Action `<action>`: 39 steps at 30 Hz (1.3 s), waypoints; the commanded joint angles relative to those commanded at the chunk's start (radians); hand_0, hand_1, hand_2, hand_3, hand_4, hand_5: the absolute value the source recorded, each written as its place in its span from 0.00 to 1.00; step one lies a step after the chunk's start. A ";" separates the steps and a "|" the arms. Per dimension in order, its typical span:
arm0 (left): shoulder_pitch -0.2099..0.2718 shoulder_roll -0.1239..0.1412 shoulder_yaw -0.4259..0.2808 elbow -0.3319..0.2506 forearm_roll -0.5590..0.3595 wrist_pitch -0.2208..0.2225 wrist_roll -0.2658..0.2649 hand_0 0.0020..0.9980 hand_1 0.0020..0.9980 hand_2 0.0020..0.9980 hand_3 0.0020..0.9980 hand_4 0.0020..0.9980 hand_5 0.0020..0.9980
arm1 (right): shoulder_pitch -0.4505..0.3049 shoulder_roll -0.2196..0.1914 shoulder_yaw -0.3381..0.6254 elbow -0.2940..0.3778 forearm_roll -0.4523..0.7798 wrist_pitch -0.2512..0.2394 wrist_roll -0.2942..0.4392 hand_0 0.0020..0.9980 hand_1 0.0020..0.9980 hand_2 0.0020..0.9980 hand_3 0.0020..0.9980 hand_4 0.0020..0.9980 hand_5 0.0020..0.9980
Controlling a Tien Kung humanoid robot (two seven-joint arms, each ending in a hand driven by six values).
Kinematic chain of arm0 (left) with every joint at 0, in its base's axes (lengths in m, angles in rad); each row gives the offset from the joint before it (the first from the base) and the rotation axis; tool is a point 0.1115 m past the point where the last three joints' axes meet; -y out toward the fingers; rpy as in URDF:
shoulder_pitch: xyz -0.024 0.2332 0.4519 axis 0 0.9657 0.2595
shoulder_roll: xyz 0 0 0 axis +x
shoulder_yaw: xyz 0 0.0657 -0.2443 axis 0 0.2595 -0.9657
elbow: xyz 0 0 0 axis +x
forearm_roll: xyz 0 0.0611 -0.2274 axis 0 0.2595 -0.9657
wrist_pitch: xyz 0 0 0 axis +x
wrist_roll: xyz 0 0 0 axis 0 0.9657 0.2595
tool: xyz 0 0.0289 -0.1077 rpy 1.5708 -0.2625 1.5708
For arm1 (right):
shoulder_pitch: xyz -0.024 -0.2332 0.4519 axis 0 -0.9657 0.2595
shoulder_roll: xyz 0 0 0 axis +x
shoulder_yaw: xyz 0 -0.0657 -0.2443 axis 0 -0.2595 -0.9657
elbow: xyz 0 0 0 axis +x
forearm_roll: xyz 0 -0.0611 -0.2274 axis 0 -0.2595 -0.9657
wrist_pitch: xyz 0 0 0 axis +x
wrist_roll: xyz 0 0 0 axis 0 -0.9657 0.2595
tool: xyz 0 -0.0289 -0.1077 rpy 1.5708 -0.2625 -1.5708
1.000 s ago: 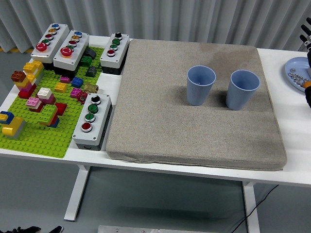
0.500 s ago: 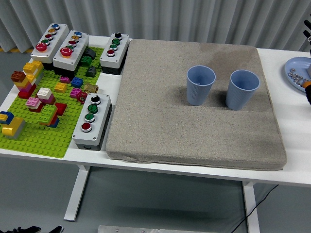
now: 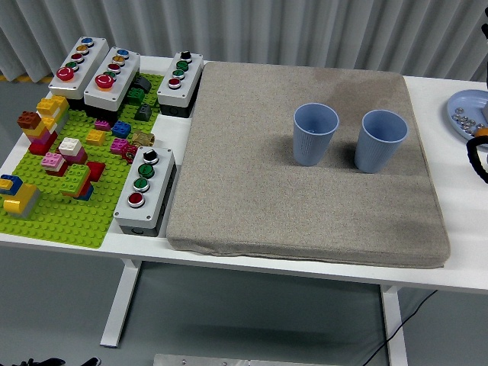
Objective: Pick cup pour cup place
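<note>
1. Grey pleated curtains hang behind a white table [image 3: 320,267] that spans the view.
2. At the far left lies a green building-brick baseplate [image 3: 61,210] scattered with coloured bricks [image 3: 47,126] in red, yellow, pink and blue.
3. Four grey push-button boxes stand around the baseplate — two side by side at its far edge [image 3: 95,70], one [image 3: 180,80] at the far right corner, one [image 3: 145,191] at the near right edge, just beside the mat.
4. A large grey-brown mat [image 3: 305,206] covers the middle of the table.
5. On the mat's far half stand two blue cups, upright and apart: the left cup [image 3: 315,133] and the right cup [image 3: 380,140], close beside each other but not touching.
6. At the right edge a pale blue plate [image 3: 457,114] holds small metallic pieces.
7. Only a sliver of the right arm [image 3: 480,149] shows at the picture's right border — black — near the plate; whether its fingers are wide or curled cannot be told.
</note>
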 joint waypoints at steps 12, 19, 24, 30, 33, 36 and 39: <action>0.002 0.001 0.001 0.000 -0.001 0.000 0.000 0.78 0.76 0.82 0.66 0.50 1.00 | -0.001 0.000 -0.001 0.001 -0.011 -0.001 -0.016 0.95 0.80 0.79 0.79 0.84 0.97; -0.002 0.001 -0.010 0.000 0.007 0.000 0.000 0.78 0.76 0.82 0.66 0.50 1.00 | 0.002 -0.002 0.000 0.001 -0.010 -0.005 -0.014 0.95 0.80 0.79 0.79 0.84 0.96; -0.004 0.001 -0.016 0.000 0.013 -0.001 0.001 0.78 0.76 0.82 0.66 0.50 1.00 | 0.003 -0.004 0.005 -0.001 0.001 -0.008 -0.015 0.95 0.80 0.78 0.79 0.83 0.94; -0.003 0.001 -0.023 0.000 0.020 0.000 0.001 0.78 0.76 0.82 0.66 0.50 1.00 | 0.001 -0.002 0.007 -0.001 -0.005 -0.003 -0.023 0.95 0.80 0.78 0.79 0.84 0.94; -0.003 0.001 -0.022 0.000 0.019 0.000 0.001 0.78 0.76 0.82 0.66 0.50 1.00 | 0.002 -0.002 0.007 -0.002 -0.001 -0.001 -0.026 0.95 0.80 0.78 0.79 0.84 0.91; -0.004 0.001 -0.022 0.000 0.020 0.000 0.002 0.78 0.76 0.82 0.66 0.50 1.00 | 0.003 -0.003 0.008 0.000 0.001 -0.001 -0.028 0.95 0.80 0.78 0.79 0.84 0.91; -0.004 0.001 -0.019 0.000 0.017 -0.001 0.001 0.78 0.76 0.82 0.66 0.50 1.00 | 0.004 -0.004 0.010 0.000 0.002 -0.002 -0.028 0.95 0.80 0.78 0.79 0.84 0.90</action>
